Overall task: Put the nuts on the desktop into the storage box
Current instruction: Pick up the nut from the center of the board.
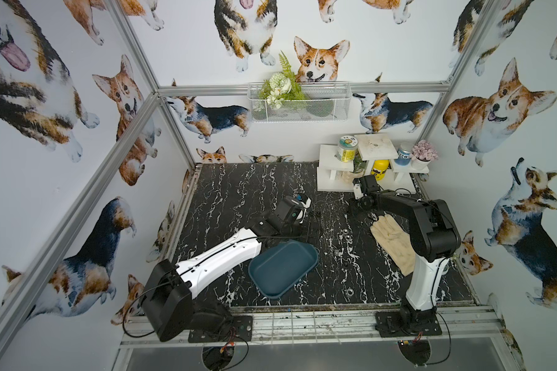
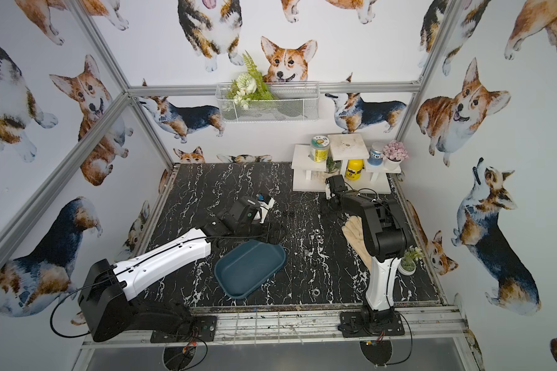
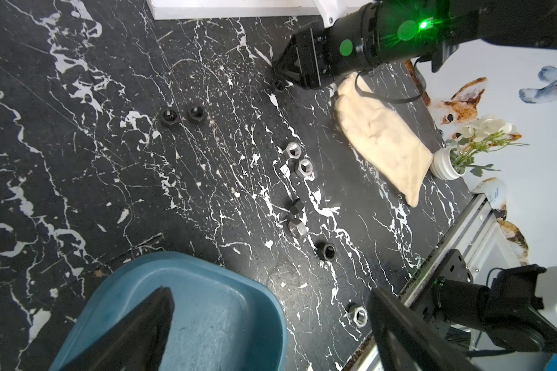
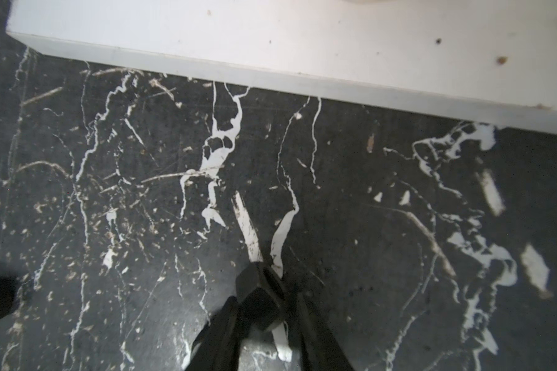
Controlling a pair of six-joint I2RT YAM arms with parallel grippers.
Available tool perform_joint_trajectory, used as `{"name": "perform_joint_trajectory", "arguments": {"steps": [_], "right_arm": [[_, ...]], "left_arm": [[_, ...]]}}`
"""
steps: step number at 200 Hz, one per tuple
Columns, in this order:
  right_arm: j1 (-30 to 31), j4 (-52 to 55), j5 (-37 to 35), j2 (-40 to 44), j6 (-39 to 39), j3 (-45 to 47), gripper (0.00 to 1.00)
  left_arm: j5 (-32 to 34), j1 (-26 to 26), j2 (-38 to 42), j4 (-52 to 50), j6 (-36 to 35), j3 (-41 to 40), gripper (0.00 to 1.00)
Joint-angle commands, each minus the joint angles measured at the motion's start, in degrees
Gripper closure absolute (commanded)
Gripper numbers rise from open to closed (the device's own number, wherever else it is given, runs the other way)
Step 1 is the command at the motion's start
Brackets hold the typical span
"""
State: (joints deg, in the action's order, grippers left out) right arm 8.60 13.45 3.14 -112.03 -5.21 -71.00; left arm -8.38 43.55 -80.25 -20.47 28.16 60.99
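Observation:
The teal storage box (image 1: 283,268) lies at the front middle of the black veined desktop (image 1: 238,192), with no nut showing in it. Several nuts lie to its right: two black (image 3: 169,117), a silver pair (image 3: 292,150), three in a loose row (image 3: 296,227) and a silver one (image 3: 357,316) near the front edge. My left gripper (image 3: 272,290) hangs open over the box's far right rim, holding nothing. My right gripper (image 4: 261,321) is down on the desktop in front of the white shelf, its fingers shut on a black nut (image 4: 259,297).
A cream glove (image 1: 393,244) lies right of the nuts, under my right arm. The white stepped shelf (image 1: 367,173) with jars stands at the back right. A small plant pot (image 2: 407,263) sits by the right edge. A wire basket (image 1: 299,102) hangs on the back wall.

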Motion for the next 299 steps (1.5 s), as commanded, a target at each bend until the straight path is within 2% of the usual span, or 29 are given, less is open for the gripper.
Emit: {"name": "perform_joint_trajectory", "arguments": {"steps": [1,72,110,138,162,179,216,247,266,299], "right_arm": [[0.0,-1.5,-0.5,-0.6,1.6,-0.8,0.67],[0.0,-3.3,0.2,-1.1,2.0,-0.3,0.72],[0.0,-5.7,1.5,0.4,1.9,0.9,0.79],[0.1,-6.6,2.4,1.8,1.2,2.1,0.88],[0.0,-7.0,3.9,4.7,-1.0,3.9,0.9],[0.0,-5.8,5.3,7.4,-3.4,5.1,0.89],[0.0,0.7,14.2,14.2,-6.3,7.1,0.86],[0.5,4.3,27.9,20.8,-9.6,9.9,0.86],[3.8,7.9,34.0,24.1,-9.2,10.3,0.86],[12.0,15.3,38.0,26.7,-7.3,8.4,0.85]], "left_arm": [[0.0,0.0,0.1,0.8,0.1,-0.1,0.0],[-0.9,0.0,-0.1,2.2,0.4,-0.9,0.0],[-1.1,0.0,0.1,2.7,0.4,-1.7,0.0],[-1.3,0.0,0.5,2.5,0.4,-1.8,0.0],[-2.3,0.0,2.3,3.5,-0.7,-2.1,0.0],[-2.1,0.0,6.9,7.0,-2.0,-4.4,0.0],[-0.2,0.0,20.1,19.0,-7.9,-13.4,0.0],[-1.0,0.0,29.8,30.6,-15.6,-23.3,0.0],[-0.9,0.0,34.3,33.3,-21.6,-26.1,0.0],[0.2,0.0,38.2,31.3,-31.9,-27.8,0.0]]}}
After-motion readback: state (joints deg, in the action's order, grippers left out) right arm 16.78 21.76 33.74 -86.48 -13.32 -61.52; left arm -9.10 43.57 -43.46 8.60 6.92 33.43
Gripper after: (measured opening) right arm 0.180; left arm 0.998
